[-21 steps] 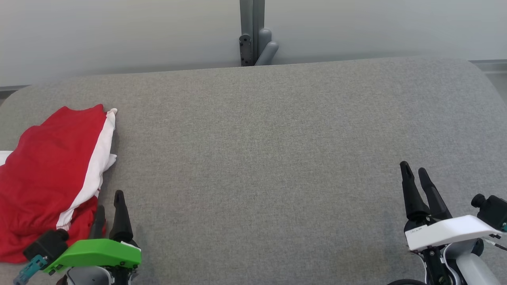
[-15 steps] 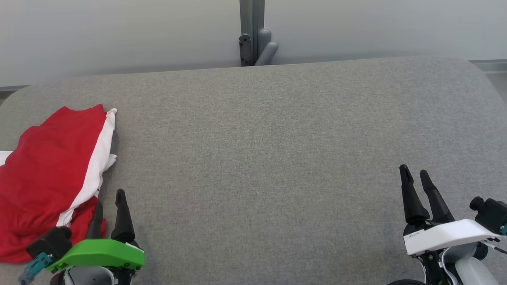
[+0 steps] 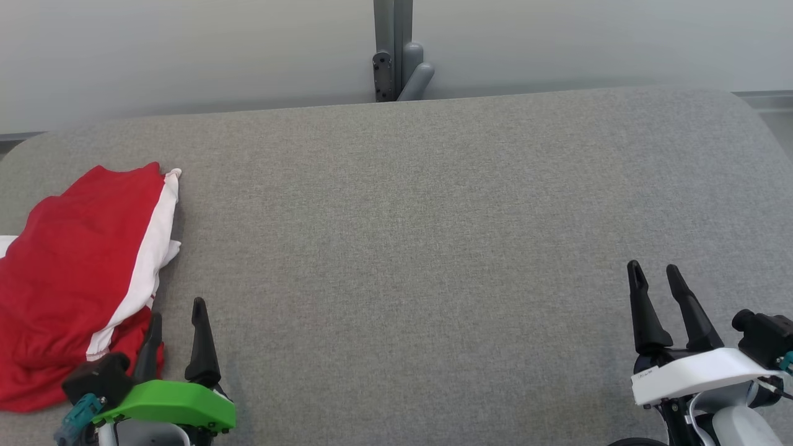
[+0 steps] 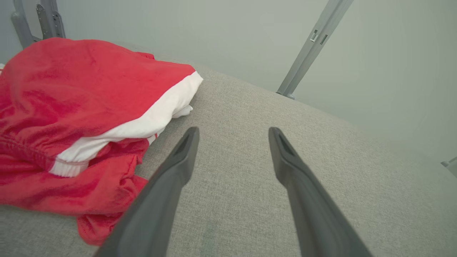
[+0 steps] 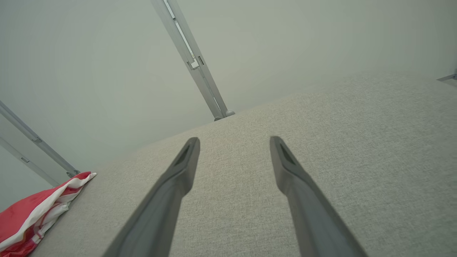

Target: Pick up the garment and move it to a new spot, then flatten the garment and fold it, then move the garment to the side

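At far left of grey table (image 3: 433, 248), red garment (image 3: 68, 272) lies just beside spread, empty left gripper (image 3: 175, 319); long axis runs away; spread, empty right gripper (image 3: 657, 288) well apart.

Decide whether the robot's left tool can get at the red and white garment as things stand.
Probably yes. The open, empty left tool sits right beside the garment, with only bare grey surface between them; nothing blocks the way.

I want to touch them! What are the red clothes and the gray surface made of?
The garment looks like soft, matte cloth, maybe cotton knit: it crumples into folds. The surface seems covered in gray woven fabric: a fine speckled weave shows.
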`<state>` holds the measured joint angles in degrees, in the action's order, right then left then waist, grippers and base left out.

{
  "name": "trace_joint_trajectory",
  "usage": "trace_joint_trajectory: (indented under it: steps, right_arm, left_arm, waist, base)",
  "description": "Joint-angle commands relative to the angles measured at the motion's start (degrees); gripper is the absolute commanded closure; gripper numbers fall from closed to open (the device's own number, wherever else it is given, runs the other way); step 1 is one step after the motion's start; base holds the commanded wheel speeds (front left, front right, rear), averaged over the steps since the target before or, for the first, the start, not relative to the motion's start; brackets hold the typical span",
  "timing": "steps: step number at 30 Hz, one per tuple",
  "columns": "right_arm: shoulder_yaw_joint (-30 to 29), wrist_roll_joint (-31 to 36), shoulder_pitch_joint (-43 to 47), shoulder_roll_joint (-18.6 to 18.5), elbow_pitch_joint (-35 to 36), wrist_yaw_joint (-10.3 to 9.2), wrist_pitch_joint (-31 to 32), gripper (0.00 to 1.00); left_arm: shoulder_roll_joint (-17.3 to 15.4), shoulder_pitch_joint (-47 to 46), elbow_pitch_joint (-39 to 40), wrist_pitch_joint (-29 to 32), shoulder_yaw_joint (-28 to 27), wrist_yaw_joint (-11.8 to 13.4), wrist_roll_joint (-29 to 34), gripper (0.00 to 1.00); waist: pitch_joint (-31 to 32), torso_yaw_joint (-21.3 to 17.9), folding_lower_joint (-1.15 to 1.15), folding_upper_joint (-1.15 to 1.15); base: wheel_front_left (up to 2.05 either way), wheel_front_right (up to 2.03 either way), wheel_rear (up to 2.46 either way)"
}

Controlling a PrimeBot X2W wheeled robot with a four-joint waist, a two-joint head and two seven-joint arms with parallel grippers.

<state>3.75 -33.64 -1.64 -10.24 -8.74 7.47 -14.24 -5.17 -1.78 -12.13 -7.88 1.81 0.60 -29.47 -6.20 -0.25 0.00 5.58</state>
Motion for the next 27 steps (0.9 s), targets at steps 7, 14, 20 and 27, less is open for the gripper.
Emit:
trace_joint_trajectory:
  steps: [7, 14, 20, 27]
  right_arm:
    - [-2.6, 6.7, 0.3, 0.3, 0.9, 0.03, -0.5, 0.00]
    - [-3.9, 12.0, 1.0, 1.0, 1.0, 0.03, -0.5, 0.00]
    - [-5.0, 16.1, 1.4, 1.6, 1.2, 0.03, -0.6, 0.00]
    - [-6.2, 21.1, 2.2, 2.4, 1.3, 0.03, -0.7, 0.00]
  left_arm:
    - [-1.3, 0.5, 0.8, -1.5, 1.0, 0.6, 5.2, 0.00]
    - [-1.6, 1.1, 0.5, -2.5, 1.6, 1.0, 9.0, 0.00]
    - [-1.9, 1.5, 0.3, -3.3, 2.1, 1.0, 12.0, 0.00]
    - [-2.3, 2.2, 0.2, -4.3, 2.3, 1.3, 16.0, 0.00]
  waist:
    - [0.0, 0.2, 0.00, 0.00]
    - [0.2, 0.3, 0.00, 0.00]
    - [0.3, 0.4, 0.00, 0.00]
    - [0.2, 0.4, 0.00, 0.00]
  base:
    - [0.00, 0.00, 0.00]
    - [0.00, 0.00, 0.00]
    - [0.00, 0.00, 0.00]
    - [0.00, 0.00, 0.00]
